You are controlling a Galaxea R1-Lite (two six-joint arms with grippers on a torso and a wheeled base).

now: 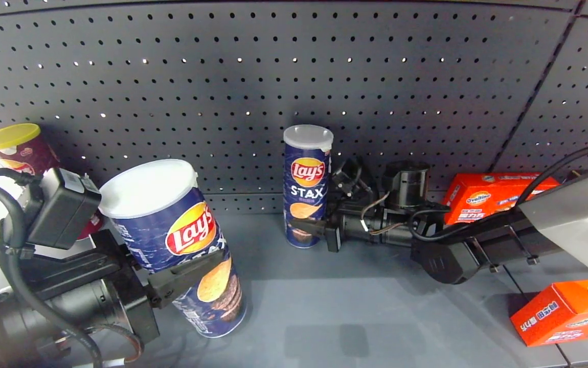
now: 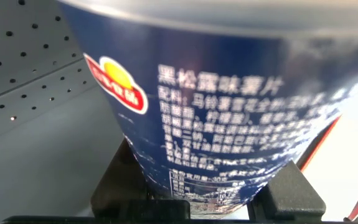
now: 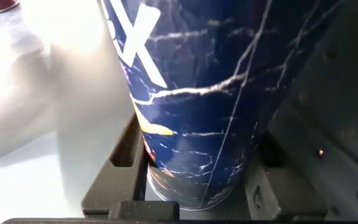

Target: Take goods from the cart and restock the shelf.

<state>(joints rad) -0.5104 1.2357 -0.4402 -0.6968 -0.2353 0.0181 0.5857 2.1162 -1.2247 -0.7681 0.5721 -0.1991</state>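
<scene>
Two dark blue chip cans with white lids are in view. The nearer can [image 1: 176, 240] [image 2: 216, 106] leans at the front left of the grey shelf [image 1: 365, 306], its base close to the shelf floor; my left gripper [image 1: 186, 250] [image 2: 207, 193] is shut on its lower half. The other can [image 1: 306, 186] [image 3: 191, 93] stands upright at the back near the pegboard wall. My right gripper [image 1: 307, 227] [image 3: 197, 180] reaches in from the right and is shut on that can's lower part, one finger [image 3: 126, 162] on each side.
A maroon can with a yellow lid [image 1: 18, 148] stands at the far left back. One orange box [image 1: 493, 197] lies against the pegboard [image 1: 294, 76] at the right, another orange box [image 1: 565, 312] at the front right. Bare shelf floor lies between the two blue cans.
</scene>
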